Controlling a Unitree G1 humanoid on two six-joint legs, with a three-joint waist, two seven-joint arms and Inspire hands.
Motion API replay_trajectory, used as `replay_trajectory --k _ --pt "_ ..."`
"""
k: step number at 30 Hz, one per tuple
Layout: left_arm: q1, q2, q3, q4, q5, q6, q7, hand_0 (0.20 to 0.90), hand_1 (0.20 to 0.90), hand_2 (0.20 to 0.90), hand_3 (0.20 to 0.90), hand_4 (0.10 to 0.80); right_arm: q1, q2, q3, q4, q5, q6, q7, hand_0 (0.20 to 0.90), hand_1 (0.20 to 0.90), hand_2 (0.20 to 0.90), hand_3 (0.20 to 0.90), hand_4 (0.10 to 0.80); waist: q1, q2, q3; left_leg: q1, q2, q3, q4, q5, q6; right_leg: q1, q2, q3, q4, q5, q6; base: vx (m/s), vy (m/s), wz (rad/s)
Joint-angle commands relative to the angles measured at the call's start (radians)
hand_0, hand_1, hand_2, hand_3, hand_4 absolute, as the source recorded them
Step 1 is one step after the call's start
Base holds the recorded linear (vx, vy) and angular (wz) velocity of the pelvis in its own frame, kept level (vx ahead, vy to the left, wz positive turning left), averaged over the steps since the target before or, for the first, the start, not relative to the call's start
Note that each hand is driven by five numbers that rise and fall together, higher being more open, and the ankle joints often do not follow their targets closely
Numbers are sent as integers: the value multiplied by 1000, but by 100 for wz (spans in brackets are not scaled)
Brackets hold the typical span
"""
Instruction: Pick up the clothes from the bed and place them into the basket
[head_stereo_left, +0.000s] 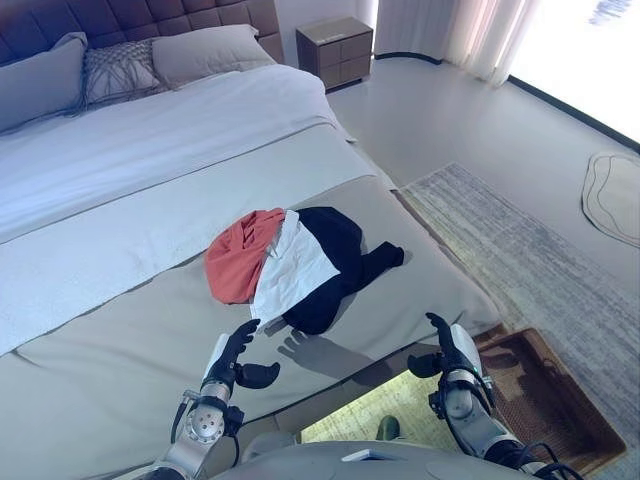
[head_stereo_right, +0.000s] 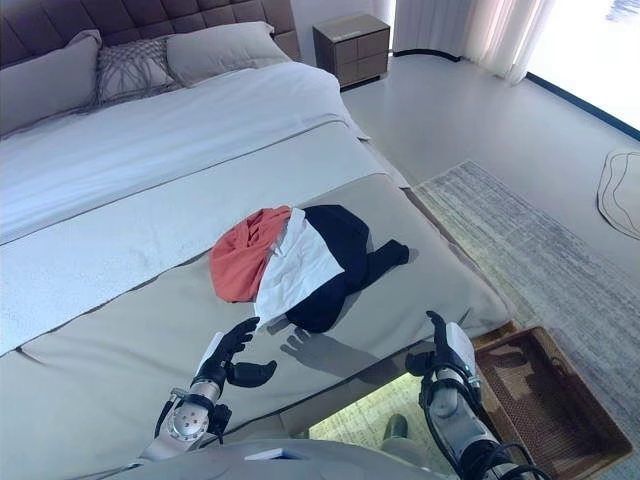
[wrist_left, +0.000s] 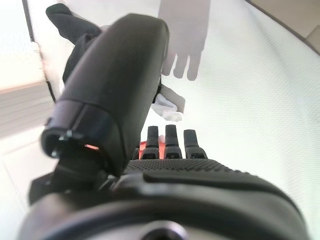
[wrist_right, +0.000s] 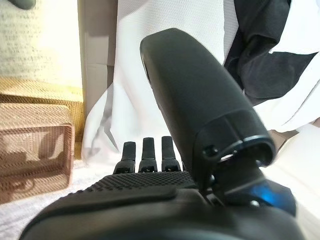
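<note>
Two hands are up, neither holding anything: my left hand (head_stereo_left: 232, 358) hovers over the bed (head_stereo_left: 120, 300) with fingers straight and thumb spread, just short of the clothes (head_stereo_left: 295, 262), a red, white and dark pile lying near the bed's foot. My right hand (head_stereo_left: 452, 352), fingers relaxed and apart, hangs past the bed's edge, above the floor beside the basket (head_stereo_left: 560, 420).
</note>
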Motion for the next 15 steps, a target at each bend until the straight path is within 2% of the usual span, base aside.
replay_trajectory --k 1,8,14,15 --pt "-88 53 22 -61 -30 -38 13 900 900 900 900 800 -103 -42 23 -106 -49 -23 -72 900 900 900 900 800 26 -37 32 -5 19 -73 7 -76 -25 68 -54 58 69 -136 11 0 0 0" --pt "-89 59 19 -57 -27 -24 7 900 900 900 900 800 -191 -102 51 -234 -48 5 -60 900 900 900 900 800 53 -45 43 -12 16 -94 7 -70 -31 73 -52 47 65 -135 5 0 -9 4" --pt "-104 73 17 -41 -28 -17 12 900 900 900 900 800 -457 -183 75 -304 -38 47 10 900 900 900 900 800 94 -55 55 -23 17 -109 7 -60 -41 76 -50 22 56 -133 -4 8 41 10" --pt "-128 77 11 -36 -28 -10 9 900 900 900 900 800 -572 -194 96 -313 -42 83 23 900 900 900 900 800 104 -61 66 -35 23 -77 30 -62 -45 62 -61 2 72 -134 -7 -52 116 10"
